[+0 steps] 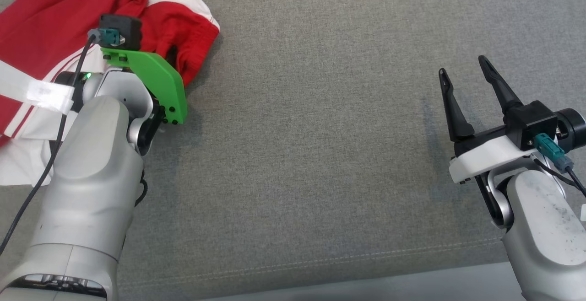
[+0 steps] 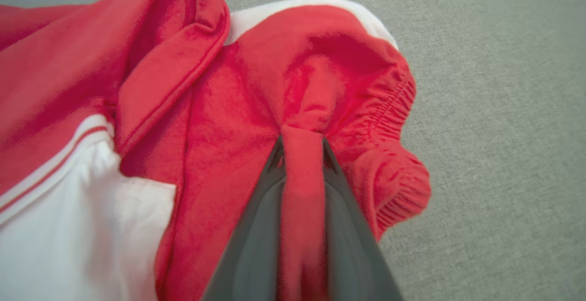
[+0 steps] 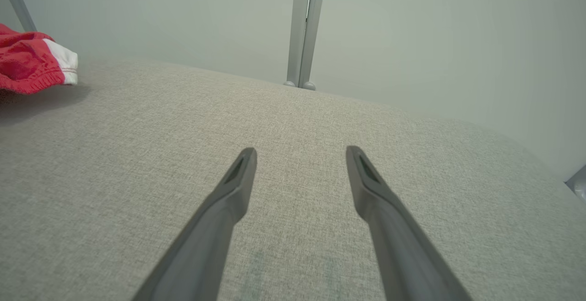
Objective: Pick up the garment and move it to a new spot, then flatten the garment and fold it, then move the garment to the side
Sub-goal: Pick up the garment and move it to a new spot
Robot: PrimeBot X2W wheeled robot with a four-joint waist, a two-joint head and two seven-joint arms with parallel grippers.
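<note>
Soft, matt knit cloth in red and white makes up the garment (image 2: pixel 219 109), its elastic band (image 2: pixel 393 109) puckered into fine ribs. The cushion (image 1: pixel 320 154) is coarse grey woven fabric with a stitched seam. The green bracket (image 1: pixel 158 81) is smooth plastic, the left forearm (image 1: pixel 91 177) a satin silver shell. The right gripper (image 3: pixel 301 154) has matt dark fingers (image 3: pixel 219 218), plastic by the look. The post (image 3: pixel 304 31) looks like brushed metal.
</note>
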